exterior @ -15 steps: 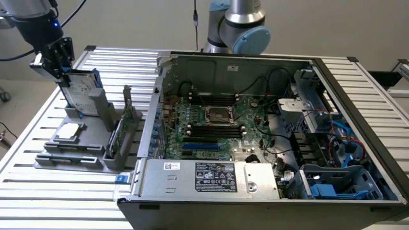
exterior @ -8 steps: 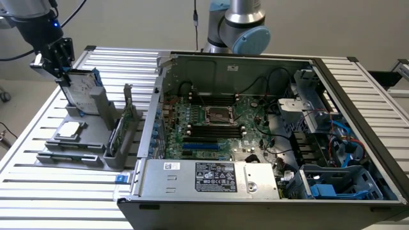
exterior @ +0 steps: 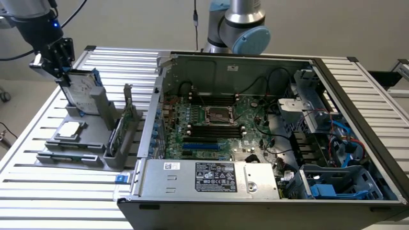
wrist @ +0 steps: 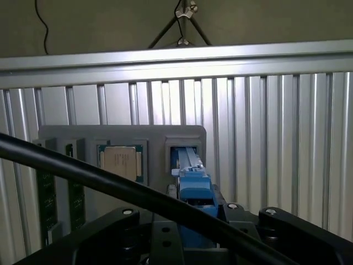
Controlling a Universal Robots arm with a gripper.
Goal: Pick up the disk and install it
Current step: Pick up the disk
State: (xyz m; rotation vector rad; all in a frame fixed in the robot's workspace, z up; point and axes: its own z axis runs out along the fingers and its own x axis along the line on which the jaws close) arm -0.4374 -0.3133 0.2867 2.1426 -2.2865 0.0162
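Between the part-open fingers of the gripper (exterior: pixel 64 73), the upright disk (exterior: pixel 80 93), silver-grey, white-labelled, edged by bright blue carrier.

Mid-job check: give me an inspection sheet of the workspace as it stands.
Surface: slatted metal table carrying a grey holder and an open computer case.
Job's things: disk upright, leaning, its lower end at the holder.
Clutter: chip and memory sticks in the holder.
Gripper: gripper at the disk's upper end.
Cables: black cable crossing the wrist view; wiring inside the case.
Surroundings: arm joint behind the case; plain wall.
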